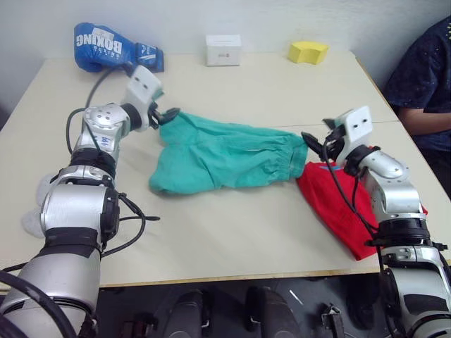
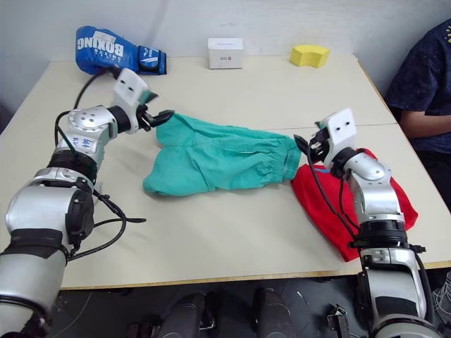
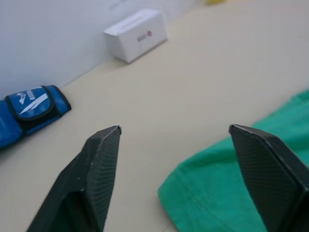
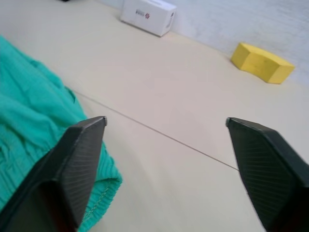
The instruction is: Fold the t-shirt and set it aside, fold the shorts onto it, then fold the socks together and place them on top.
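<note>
The t-shirt [image 1: 338,204] lies folded at the near right of the table [image 1: 232,246], partly under the right arm. The shorts [image 1: 225,155] lie mid-table, already folded in half lengthwise; their waistband end touches the t-shirt's edge. Long axis runs left-right across the table: waistband points to the robot's right, leg hems to its left, slightly farther away.

The right gripper [image 1: 315,144] hovers just beside the waistband corner, fingers spread wide, nothing held. The left gripper [image 1: 166,115] is at the far-left leg hem, also spread wide and empty; in its wrist view the green hem sits near one finger [image 3: 270,174], not centred between the two.

Risks: the left could close beside the hem and miss, or pinch only one layer so the shorts sag when lifted. The right, closing low at the waistband, could snag the t-shirt edge and pull its fold apart. Uneven lifts would skew the fold.

Socks partly hidden behind the left arm; the last step is far off. At the far edge sit a blue boxing glove [image 1: 113,46], a white box [image 1: 223,50] and a yellow block [image 1: 308,51]; a person's arm [image 1: 426,91] shows at far right.
</note>
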`<move>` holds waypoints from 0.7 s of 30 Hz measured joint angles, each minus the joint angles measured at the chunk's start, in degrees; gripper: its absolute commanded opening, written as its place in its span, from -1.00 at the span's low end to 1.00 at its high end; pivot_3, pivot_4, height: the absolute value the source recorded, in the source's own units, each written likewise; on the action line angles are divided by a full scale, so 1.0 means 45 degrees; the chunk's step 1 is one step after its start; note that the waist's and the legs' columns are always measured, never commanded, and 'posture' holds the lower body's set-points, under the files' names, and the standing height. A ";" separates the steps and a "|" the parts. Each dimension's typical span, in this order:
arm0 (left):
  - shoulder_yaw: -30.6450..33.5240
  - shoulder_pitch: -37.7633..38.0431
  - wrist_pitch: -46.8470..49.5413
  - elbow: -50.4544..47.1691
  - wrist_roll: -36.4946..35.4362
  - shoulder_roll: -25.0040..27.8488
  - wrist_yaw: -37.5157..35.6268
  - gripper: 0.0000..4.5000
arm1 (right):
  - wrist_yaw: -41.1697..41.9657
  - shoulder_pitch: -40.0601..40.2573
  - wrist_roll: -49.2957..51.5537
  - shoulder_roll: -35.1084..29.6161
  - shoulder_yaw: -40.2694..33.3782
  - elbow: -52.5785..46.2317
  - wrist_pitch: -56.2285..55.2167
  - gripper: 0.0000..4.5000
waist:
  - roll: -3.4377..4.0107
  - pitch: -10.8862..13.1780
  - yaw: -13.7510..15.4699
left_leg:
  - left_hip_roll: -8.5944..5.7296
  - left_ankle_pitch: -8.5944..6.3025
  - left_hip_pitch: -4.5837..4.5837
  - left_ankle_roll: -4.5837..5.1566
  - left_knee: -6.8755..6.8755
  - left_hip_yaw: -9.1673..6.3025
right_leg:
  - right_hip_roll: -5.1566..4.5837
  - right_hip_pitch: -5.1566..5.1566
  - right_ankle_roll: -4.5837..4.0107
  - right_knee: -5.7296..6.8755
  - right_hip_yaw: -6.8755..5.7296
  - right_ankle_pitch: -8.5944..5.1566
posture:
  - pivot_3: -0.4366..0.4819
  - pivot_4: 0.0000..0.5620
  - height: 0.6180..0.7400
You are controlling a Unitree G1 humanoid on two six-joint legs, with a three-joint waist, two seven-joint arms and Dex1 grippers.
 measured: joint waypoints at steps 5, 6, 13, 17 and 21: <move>0.0236 0.1120 -0.0718 -0.1309 -0.0509 0.0445 -0.2879 0.99 | 0.1250 0.1509 0.0728 0.0041 -0.0132 -0.1827 0.0015 1.00 | 0.0001 -0.0001 0.0004 | -0.0003 0.0000 0.0007 0.0000 0.0003 0.0028 | 0.0009 0.0000 0.0000 0.0004 0.0006 0.0000 | -0.05 -0.47 1.00; 0.0114 0.1471 -0.1016 -0.1729 -0.0509 0.0560 -0.3473 0.99 | 0.1639 0.1885 0.0524 -0.0152 0.0105 -0.2253 -0.0442 1.00 | 0.0002 -0.0001 0.0001 | -0.0003 0.0000 0.0004 0.0000 0.0002 0.0029 | 0.0008 -0.0004 0.0000 0.0001 0.0009 0.0000 | -0.05 -0.47 1.00; -0.0957 0.6477 -0.1929 -0.8398 -0.1541 0.1671 -0.7952 0.99 | 0.3839 0.4647 -0.0871 -0.1149 0.3013 -0.6811 -0.1939 1.00 | -0.0026 -0.0022 -0.0185 | 0.0026 -0.0003 0.0038 -0.0015 0.0010 0.0062 | 0.0001 -0.0013 -0.0001 0.0040 0.0045 -0.0001 | -0.05 -0.47 1.00; -0.1466 0.8757 -0.1169 -1.1575 -0.1608 0.1730 -0.7943 0.99 | 0.2781 0.4935 -0.3245 -0.1219 0.3620 -0.6239 -0.2810 1.00 | -0.0028 -0.0022 -0.0181 | 0.0007 -0.0020 0.0033 0.0015 0.0072 0.0055 | -0.0028 0.0000 -0.0001 0.0021 0.0051 0.0000 | -0.05 -0.47 1.00; -0.1899 0.9193 -0.1773 -1.2280 -0.0322 0.1641 -0.6288 0.99 | 0.1501 0.4465 -0.5560 -0.1456 0.4012 -0.4786 -0.3975 1.00 | -0.0028 -0.0024 -0.0022 | 0.0001 -0.0023 0.0037 0.0018 0.0083 0.0060 | -0.0039 -0.0002 -0.0001 0.0020 0.0060 0.0000 | -0.05 -0.47 1.00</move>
